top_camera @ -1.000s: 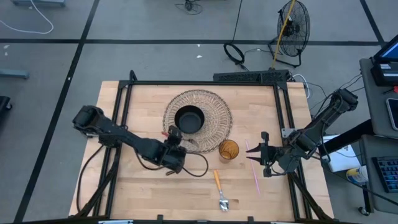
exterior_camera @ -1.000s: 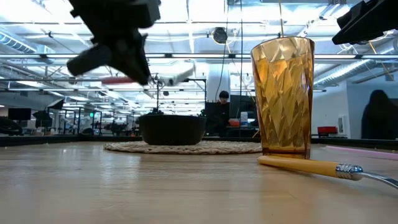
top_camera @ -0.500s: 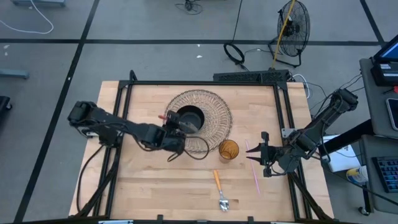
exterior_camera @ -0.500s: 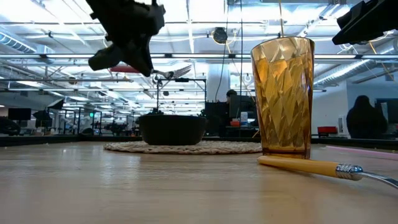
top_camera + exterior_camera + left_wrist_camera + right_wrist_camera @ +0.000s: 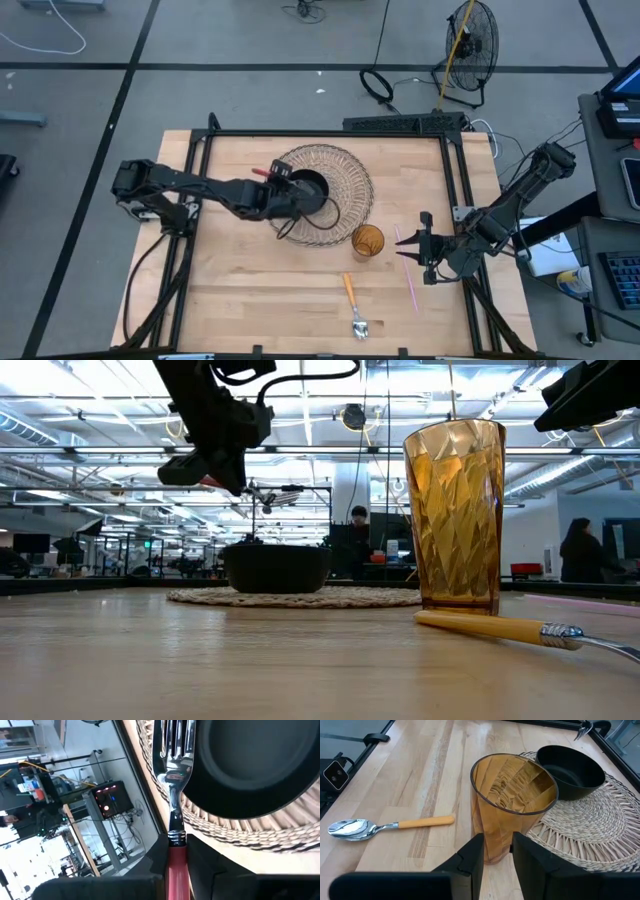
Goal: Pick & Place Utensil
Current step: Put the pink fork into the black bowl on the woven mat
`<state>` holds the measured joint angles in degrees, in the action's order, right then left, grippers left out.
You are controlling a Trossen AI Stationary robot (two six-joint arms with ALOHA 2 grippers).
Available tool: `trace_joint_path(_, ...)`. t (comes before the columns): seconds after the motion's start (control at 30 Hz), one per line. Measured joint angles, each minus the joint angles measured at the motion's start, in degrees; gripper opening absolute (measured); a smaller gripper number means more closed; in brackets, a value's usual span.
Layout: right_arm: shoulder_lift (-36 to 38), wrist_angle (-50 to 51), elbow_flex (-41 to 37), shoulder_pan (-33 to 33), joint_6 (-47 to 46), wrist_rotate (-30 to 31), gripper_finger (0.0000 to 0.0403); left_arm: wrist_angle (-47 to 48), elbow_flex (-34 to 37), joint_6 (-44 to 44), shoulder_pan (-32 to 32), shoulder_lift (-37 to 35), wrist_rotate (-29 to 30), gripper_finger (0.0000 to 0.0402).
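Above the woven mat (image 5: 345, 205), my left tool (image 5: 284, 190) hangs clamped on the red-handled fork (image 5: 172, 795), tines over the black bowl (image 5: 306, 190) rim; tine tips are cut off in the wrist view. On the bench (image 5: 230, 290): amber glass (image 5: 368, 241), orange-handled spoon (image 5: 353, 305). My right tool (image 5: 415, 248) waits beside the glass, fingers narrowly parted, tips hidden.

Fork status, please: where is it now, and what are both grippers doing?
Left gripper shut on pink-handled fork, over black bowl. Right gripper open, waiting beside amber glass. Nothing blocking the bowl.
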<state>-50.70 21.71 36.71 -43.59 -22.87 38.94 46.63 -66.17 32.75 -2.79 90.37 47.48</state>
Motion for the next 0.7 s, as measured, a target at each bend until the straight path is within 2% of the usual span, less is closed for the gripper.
trace_joint_path(0.13,0.0,0.0,0.0,0.0,0.0,0.0,0.0089,0.0,0.0,2.2,1.3,0.0,-0.1,0.0063)
trace_joint_path(0.4,0.0,0.0,0.0,0.0,0.0,0.0,0.0089,-0.1,0.0,5.8,3.5,0.5,-5.0,0.0043)
trace_joint_path(0.57,0.0,0.0,0.0,0.0,0.0,0.0,0.0089,-0.7,0.0,7.3,4.6,0.5,-6.0,0.0063)
trace_joint_path(0.7,0.0,0.0,0.0,0.0,0.0,0.0,0.0089,-0.7,0.0,8.7,5.5,0.5,-7.4,0.006)
